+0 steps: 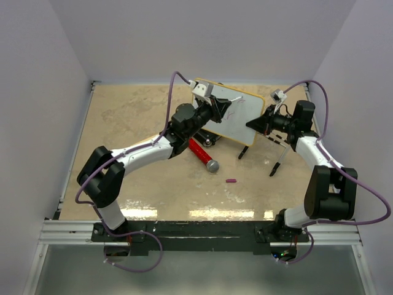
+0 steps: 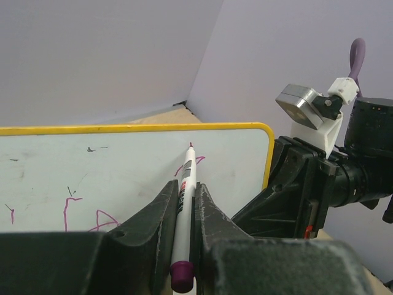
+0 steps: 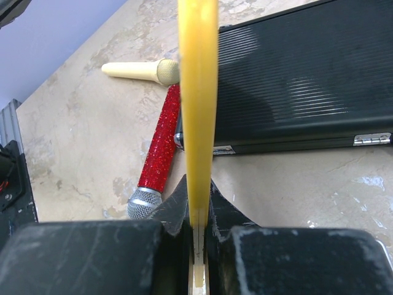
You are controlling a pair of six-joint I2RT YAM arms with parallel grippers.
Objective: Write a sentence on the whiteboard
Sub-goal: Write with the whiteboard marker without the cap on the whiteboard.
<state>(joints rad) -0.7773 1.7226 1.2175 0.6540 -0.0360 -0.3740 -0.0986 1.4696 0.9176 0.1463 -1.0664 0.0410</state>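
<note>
The whiteboard, white with a yellow rim, is held tilted above the table. My right gripper is shut on its right edge; the right wrist view shows the yellow rim edge-on between the jaws. My left gripper is shut on a white marker with a purple end, its tip touching the board near the upper right. Purple-magenta strokes of the sentence show on the board's lower part, partly hidden by my fingers.
A red glitter microphone lies on the table under the board, also in the right wrist view. A cream microphone and a black case lie beneath. A purple marker cap lies in front. Black clip feet hang below.
</note>
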